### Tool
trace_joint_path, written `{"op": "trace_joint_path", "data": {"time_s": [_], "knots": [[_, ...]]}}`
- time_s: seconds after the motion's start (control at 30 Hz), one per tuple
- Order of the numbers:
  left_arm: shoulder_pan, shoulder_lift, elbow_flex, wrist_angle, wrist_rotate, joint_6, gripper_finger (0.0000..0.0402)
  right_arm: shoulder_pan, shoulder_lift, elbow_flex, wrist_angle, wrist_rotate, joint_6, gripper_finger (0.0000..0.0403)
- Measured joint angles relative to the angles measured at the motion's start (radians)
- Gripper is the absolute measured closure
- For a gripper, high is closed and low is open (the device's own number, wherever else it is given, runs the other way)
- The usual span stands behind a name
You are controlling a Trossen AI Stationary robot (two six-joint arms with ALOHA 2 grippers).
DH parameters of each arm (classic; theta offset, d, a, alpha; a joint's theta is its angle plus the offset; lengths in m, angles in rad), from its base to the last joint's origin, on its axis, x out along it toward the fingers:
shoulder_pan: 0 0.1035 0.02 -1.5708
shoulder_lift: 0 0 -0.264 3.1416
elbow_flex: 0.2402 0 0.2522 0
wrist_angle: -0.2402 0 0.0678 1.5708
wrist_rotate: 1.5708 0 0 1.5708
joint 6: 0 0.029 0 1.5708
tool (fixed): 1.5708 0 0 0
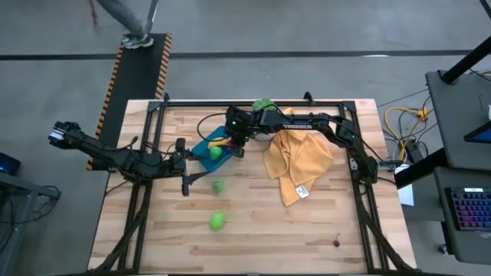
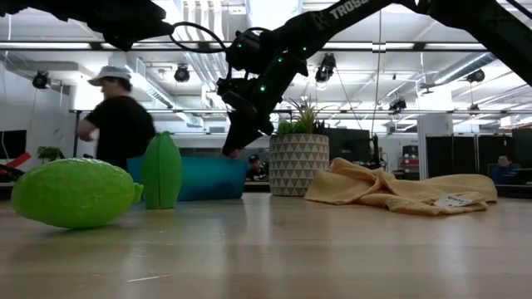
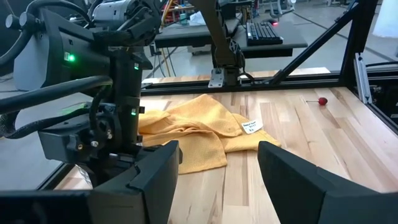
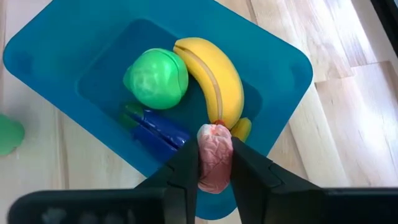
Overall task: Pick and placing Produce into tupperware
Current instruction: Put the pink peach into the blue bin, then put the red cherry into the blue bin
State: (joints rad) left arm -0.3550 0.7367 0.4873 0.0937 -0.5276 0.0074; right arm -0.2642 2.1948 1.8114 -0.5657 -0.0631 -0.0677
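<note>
The blue tupperware sits on the table left of centre and holds a green round piece, a yellow banana and a dark blue-purple piece. My right gripper hangs over the tupperware, shut on a small pinkish-red produce piece. Two green pieces lie on the wood nearer the front. A tiny red piece lies at the front right. My left gripper stands open just left of the tupperware, with nothing between its fingers. My right gripper pinches the pinkish-red piece by its two sides between its two fingers. The fingers slant down from the table's right side. The piece sits over the tupperware's inside beside the banana's end. Whether it touches the bottom I cannot tell.
A yellow cloth lies crumpled right of the tupperware. A potted plant in a white patterned pot stands at the far edge behind the tupperware. A black frame runs around the table. A person moves in the room beyond.
</note>
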Motion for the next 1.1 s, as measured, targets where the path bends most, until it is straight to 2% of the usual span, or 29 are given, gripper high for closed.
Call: {"op": "trace_joint_path", "data": {"time_s": [0.27, 0.43, 0.67, 0.7, 0.8, 0.83, 1.0, 1.1], "knots": [[0.000, 0.000, 0.000, -0.001, 0.000, 0.000, 0.0196, 0.000, 0.000, 0.000, 0.004, 0.000, 0.014, 0.0270], [0.000, -0.001, 0.000, -0.005, 0.000, 0.000, 0.0196, 0.000, -0.001, 0.001, 0.001, -0.004, 0.024, 0.0252], [0.000, 0.000, 0.000, -0.007, 0.001, 0.000, 0.0196, 0.014, -0.084, 0.024, -0.015, -0.221, 0.101, 0.0257], [0.000, -0.001, 0.000, -0.007, 0.001, 0.000, 0.0196, 0.026, -0.109, 0.022, -0.011, -0.207, 0.102, 0.0260], [0.000, 0.000, 0.000, -0.007, 0.001, 0.000, 0.0196, 0.080, -0.202, 0.010, -0.011, -0.045, 0.098, 0.0267], [0.000, 0.001, -0.001, -0.007, 0.001, 0.000, 0.0196, 0.096, -0.237, 0.009, -0.024, -0.023, 0.071, 0.0269], [0.000, 0.001, -0.002, -0.006, 0.001, 0.000, 0.0196, 0.185, -0.451, 0.005, -0.122, -0.013, 0.043, 0.0277], [0.000, 0.001, -0.002, -0.006, 0.001, 0.000, 0.0196, 0.257, -0.577, -0.017, -0.174, 0.039, 0.043, 0.0277]]}}
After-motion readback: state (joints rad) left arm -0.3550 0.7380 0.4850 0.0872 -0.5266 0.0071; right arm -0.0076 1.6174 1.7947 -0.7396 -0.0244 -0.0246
